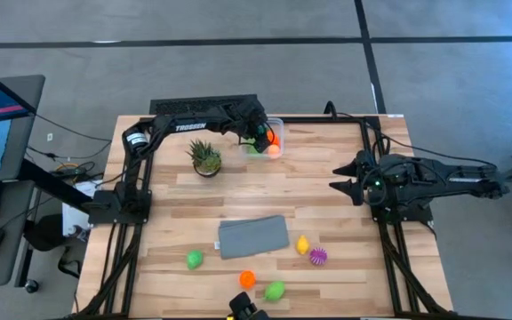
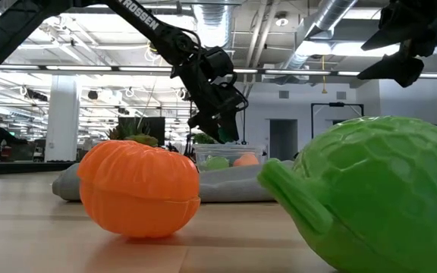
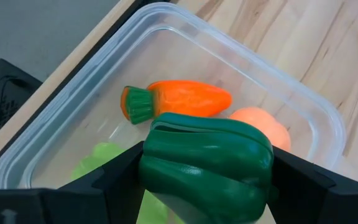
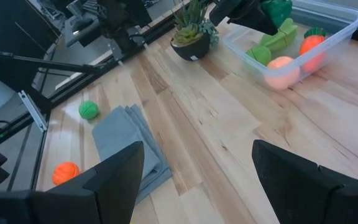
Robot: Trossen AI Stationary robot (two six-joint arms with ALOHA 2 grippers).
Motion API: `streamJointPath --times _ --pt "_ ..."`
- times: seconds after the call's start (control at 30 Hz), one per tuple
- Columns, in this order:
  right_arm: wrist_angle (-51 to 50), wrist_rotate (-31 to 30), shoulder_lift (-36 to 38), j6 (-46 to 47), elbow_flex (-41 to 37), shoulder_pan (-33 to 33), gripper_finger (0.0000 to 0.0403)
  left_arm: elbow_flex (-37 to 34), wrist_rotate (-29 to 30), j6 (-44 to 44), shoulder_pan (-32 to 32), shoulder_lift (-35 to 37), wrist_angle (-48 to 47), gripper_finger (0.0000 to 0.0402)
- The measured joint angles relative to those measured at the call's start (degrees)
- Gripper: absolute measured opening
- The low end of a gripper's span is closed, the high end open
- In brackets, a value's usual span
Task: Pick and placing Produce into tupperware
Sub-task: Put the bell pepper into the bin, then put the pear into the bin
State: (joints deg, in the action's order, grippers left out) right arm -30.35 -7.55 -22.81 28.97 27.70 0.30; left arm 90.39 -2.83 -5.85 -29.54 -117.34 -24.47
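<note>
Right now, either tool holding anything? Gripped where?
The left tool holds a dark green pepper by its two sides, one finger on each, above the tupperware. The right tool is open and holds nothing.

- "TROSSEN" in white capitals runs along the upper link of the left arm [image 1: 185, 127], in the upper middle of the high view.
- The same white lettering, cut off to "ROSSEN", shows on that arm's link at the top left of the low view.
- No other text can be read.
</note>
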Motion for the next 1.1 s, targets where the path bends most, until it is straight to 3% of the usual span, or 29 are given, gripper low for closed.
streamJointPath --times 0.17,0.47,0.73,0.87,1.1 --pt "0.0 0.0 0.0 -0.02 0.02 0.06 0.0322 0.0 -1.07 -0.11 -0.04 0.02 0.0 0.0273" --pt "-0.03 0.02 0.0 -0.02 0.0 0.06 0.0322 0.0 0.52 -0.15 -0.04 0.02 -0.05 0.0344" --pt "-0.07 0.02 0.0 -0.02 0.02 0.06 0.0322 1.19 -0.2 -0.13 -0.04 0.02 -1.36 0.035" --pt "-0.09 0.02 0.0 -0.01 0.02 0.06 0.0322 5.0 -3.23 0.37 -0.04 0.11 -4.32 0.035" --pt "-0.09 0.24 0.0 0.0 0.02 0.06 0.0322 12.73 -16.62 1.65 0.88 0.26 -19.5 0.0349"
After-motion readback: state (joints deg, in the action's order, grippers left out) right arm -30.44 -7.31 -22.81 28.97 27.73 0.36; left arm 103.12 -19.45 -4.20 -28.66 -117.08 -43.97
